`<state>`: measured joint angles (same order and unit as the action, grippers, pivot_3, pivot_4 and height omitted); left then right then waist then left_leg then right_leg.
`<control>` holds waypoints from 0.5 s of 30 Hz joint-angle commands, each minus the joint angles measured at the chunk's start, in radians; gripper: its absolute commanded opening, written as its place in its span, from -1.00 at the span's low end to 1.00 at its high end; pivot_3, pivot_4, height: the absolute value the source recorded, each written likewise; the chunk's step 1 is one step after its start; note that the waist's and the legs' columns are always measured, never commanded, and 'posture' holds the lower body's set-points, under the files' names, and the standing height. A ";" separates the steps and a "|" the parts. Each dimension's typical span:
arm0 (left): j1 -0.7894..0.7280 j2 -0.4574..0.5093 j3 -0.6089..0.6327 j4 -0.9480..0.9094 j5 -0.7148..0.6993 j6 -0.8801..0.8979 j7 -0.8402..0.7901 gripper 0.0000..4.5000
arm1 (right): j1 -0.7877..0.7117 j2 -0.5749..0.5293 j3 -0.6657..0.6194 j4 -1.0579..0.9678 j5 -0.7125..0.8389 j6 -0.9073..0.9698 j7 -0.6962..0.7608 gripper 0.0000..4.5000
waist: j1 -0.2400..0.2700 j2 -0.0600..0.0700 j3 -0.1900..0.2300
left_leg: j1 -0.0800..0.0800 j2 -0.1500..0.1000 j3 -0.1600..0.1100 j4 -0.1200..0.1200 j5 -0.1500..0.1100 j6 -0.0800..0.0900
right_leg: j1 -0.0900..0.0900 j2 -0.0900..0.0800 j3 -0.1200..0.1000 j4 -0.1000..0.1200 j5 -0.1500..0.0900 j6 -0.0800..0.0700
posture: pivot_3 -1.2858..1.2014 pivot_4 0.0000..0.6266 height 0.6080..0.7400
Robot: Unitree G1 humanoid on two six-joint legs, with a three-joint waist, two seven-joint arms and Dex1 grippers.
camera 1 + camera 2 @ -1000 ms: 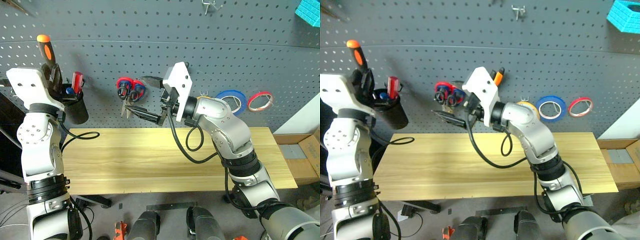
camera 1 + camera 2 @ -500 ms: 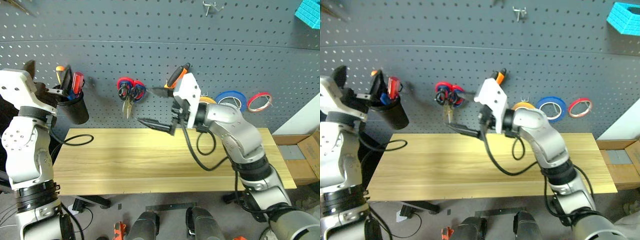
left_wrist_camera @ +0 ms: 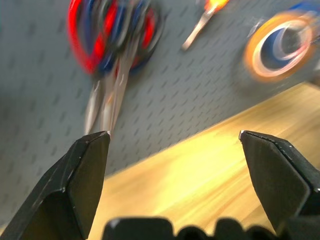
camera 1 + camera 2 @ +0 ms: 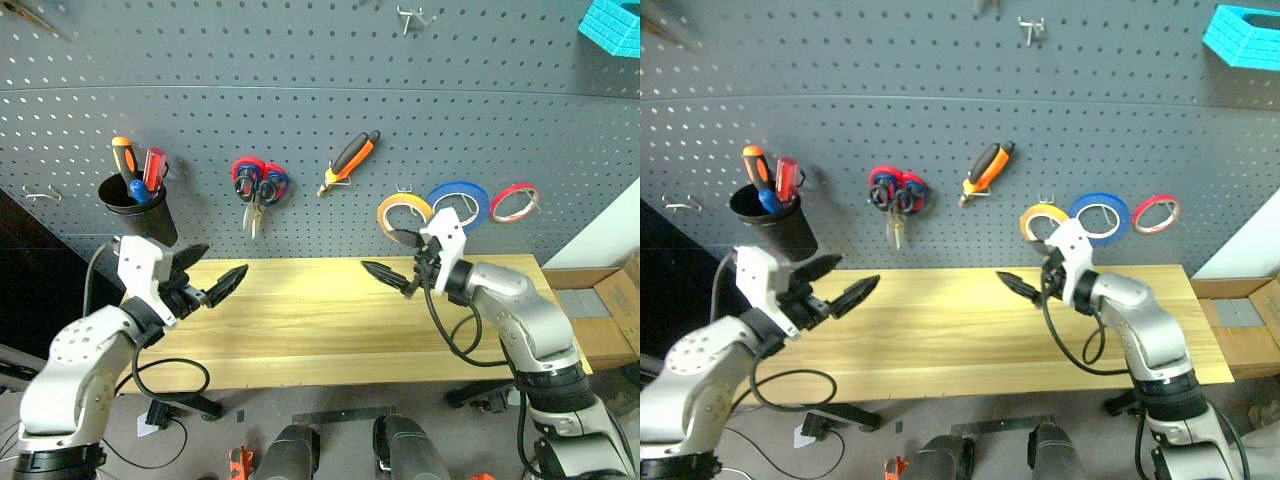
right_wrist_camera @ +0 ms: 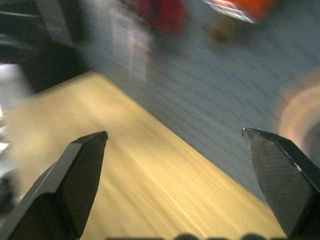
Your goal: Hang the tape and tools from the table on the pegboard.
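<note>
Left eye view: tape [image 4: 404, 212] just above right end effector [image 4: 392, 258]

The table [image 4: 330, 320] was light yellow wood with visible grain and a smooth, faintly sheened top. The pegboard [image 4: 500, 120] looked like matt dark grey sheet, evenly perforated, with a bare metal hook [image 4: 412, 15] near its top. The pliers [image 4: 348, 165] had orange-and-black handles and steel-looking jaws. The scissors [image 4: 258, 190] showed pale steel blades. The cup [image 4: 140, 215] was matt black. The tape [image 4: 404, 213] appeared glossy yellow-tan. The gripper fingers [image 3: 82, 175] were matt black, finely textured.
</note>
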<state>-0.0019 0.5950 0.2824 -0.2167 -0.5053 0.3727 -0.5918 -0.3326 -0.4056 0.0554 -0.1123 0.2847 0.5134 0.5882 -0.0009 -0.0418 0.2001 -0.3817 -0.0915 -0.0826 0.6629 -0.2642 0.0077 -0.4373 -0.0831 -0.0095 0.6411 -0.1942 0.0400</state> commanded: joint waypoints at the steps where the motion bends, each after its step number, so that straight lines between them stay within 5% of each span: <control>1: 0.023 -0.069 0.005 0.077 0.044 -0.072 0.039 0.97 | 0.105 0.014 -0.078 0.059 -0.039 -0.101 -0.081 1.00 | -0.001 0.001 -0.002 | 0.000 0.000 0.000 0.000 0.000 0.000 | 0.000 0.000 0.000 0.000 0.000 0.000 | -0.02 -0.56 1.00; 7: 0.090 -0.096 0.044 0.224 0.105 -0.167 0.048 0.97 | 0.245 0.025 -0.130 0.126 -0.061 -0.161 -0.133 1.00 | -0.024 0.004 -0.003 | 0.000 0.002 0.003 -0.001 -0.001 0.001 | -0.001 0.000 0.002 0.001 0.000 0.000 | -0.02 -0.57 1.00; 15: 0.150 -0.082 0.071 0.240 0.123 -0.191 0.052 0.97 | 0.185 -0.025 -0.202 0.232 -0.058 -0.194 -0.121 1.00 | -0.028 0.006 -0.009 | 0.003 0.001 0.003 0.002 0.000 0.003 | 0.003 -0.001 0.002 0.000 -0.003 0.005 | -0.02 -0.60 1.00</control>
<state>0.1441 0.5008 0.3223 0.0543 -0.3829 0.1920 -0.5363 -0.1201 -0.4164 -0.1124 0.1193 0.2185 0.3445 0.4596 -0.0286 -0.0354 0.1912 -0.3787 -0.0903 -0.0792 0.6645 -0.2646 0.0103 -0.4339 -0.0837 -0.0079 0.6410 -0.1971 0.0452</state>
